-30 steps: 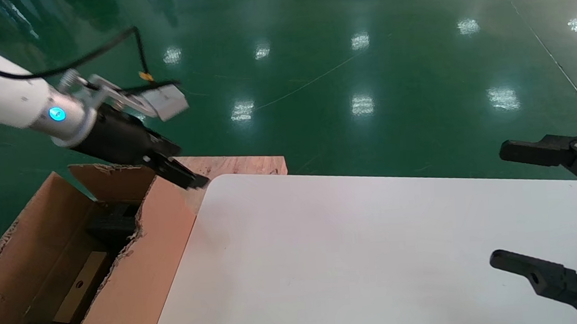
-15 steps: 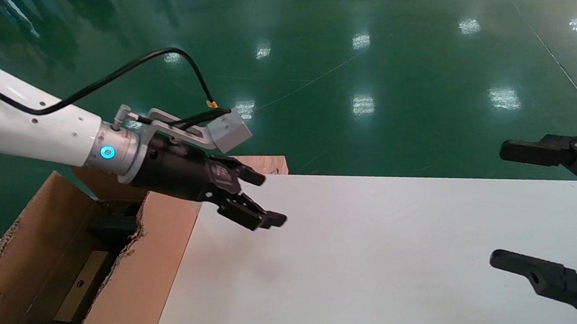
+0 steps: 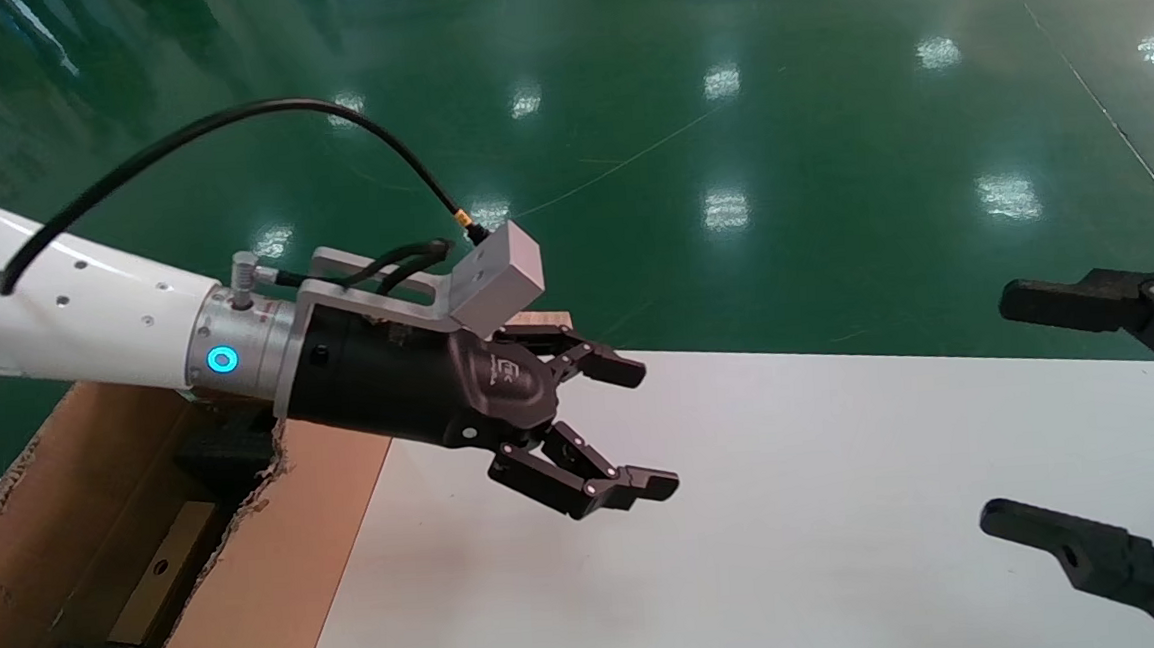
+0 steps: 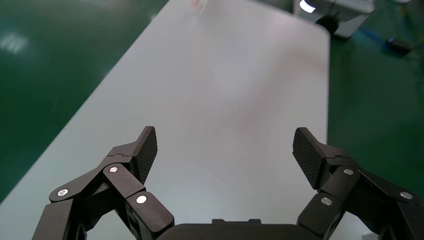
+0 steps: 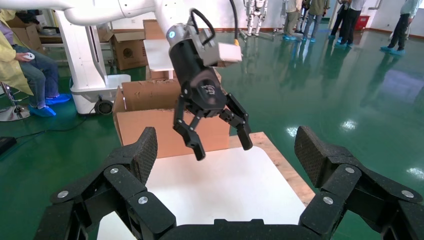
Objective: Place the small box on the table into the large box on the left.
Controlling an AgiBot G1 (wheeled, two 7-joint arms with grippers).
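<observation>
The table [image 3: 799, 511] is the largest item: a white top spreading beneath my left claw [image 3: 633, 426] and on ahead of it. No small carton lies on any part of it that I can see, in any view.

The large box [image 3: 252, 584] stands behind and below my left claw, hard against the table's near edge, its torn rim open upward so goods can drop in from above. Dark foam [image 3: 229, 450] lines its inside wall, just under my wrist.

The small box [image 3: 157, 575] lies down inside that carton, well behind my claw; only a tan side with a round hole shows. I judge the placing done, since the task's item sits inside its target and not on the table.

A plywood board [image 3: 537, 319] shows as a sliver just behind my upper finger, beyond the table's corner.

My left claw hangs above the table, holding nothing, its jaws spread wide; the left wrist view shows both pads with only bare tabletop between them. I judge it spread because it has nothing to grip.

My right claw [image 3: 1063, 414] is parked far across the table from the left one, jaws likewise wide apart and empty, clear of the work.
</observation>
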